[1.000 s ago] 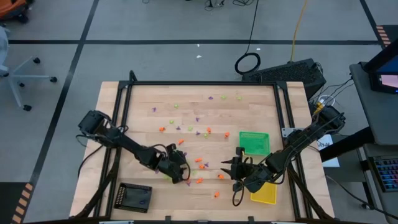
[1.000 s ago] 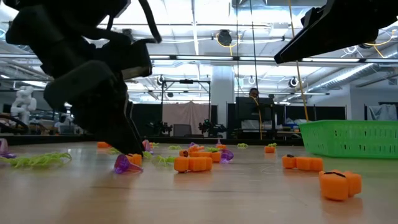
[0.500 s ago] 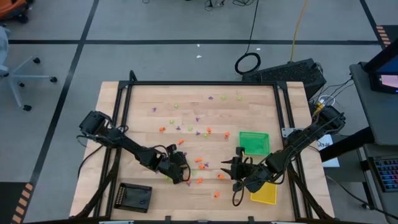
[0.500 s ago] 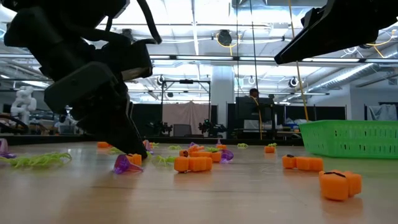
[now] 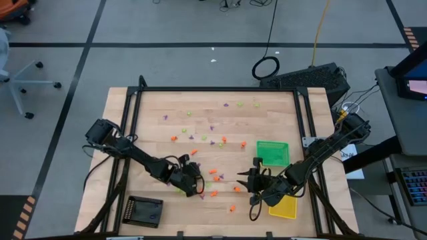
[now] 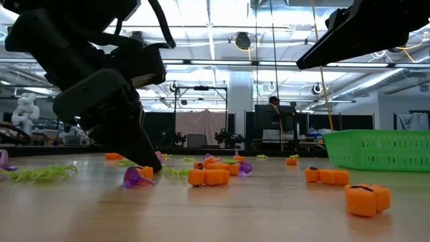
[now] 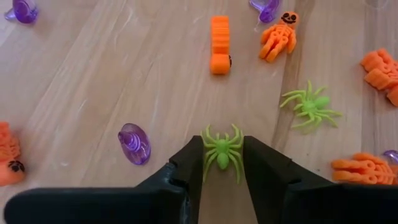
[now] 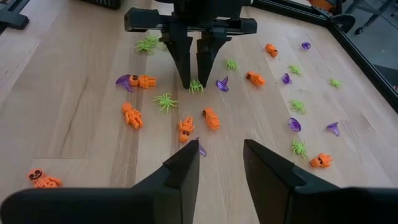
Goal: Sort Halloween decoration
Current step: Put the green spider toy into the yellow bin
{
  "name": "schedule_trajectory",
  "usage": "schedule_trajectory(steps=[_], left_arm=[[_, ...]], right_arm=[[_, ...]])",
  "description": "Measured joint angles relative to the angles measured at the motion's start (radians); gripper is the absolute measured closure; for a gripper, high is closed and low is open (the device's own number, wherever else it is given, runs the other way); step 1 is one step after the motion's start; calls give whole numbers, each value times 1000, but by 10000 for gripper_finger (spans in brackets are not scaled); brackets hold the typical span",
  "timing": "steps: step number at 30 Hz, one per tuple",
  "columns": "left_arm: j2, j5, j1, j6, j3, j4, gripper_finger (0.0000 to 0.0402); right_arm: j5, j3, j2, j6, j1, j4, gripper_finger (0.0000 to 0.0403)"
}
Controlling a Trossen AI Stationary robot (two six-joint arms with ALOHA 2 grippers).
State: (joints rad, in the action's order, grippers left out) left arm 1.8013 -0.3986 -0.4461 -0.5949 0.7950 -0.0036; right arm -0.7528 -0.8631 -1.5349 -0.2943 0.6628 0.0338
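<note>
The left hand is down at the wooden surface, its two dark fingers set on either side of a lime green spider and touching its legs, so it is closed on that spider, which lies flat on the wood. Just beside the spider sits a purple witch hat, and a second green spider lies near it on the other side. Farther from the spider are an orange segmented piece and an orange skeleton, with more orange pieces at the edges of the left wrist view. From above, the left hand works near the middle front of the surface, among the Halloween decoration scattered in orange, purple and green from there toward the far edge. The right hand hovers well apart from the spider, toward the green tray; its fingers stand apart with nothing between them, pointing at the left hand across the scatter. A yellow tray lies beside the right arm, and a black tray sits at the front near the left arm.
</note>
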Motion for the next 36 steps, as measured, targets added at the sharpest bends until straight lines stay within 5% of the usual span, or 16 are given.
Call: schedule_trajectory(steps=[36], left_arm=[[-79, -7, -2, 52, -4, 0, 298]], right_arm=[[0, 0, 0, -1, 0, -3, 292]])
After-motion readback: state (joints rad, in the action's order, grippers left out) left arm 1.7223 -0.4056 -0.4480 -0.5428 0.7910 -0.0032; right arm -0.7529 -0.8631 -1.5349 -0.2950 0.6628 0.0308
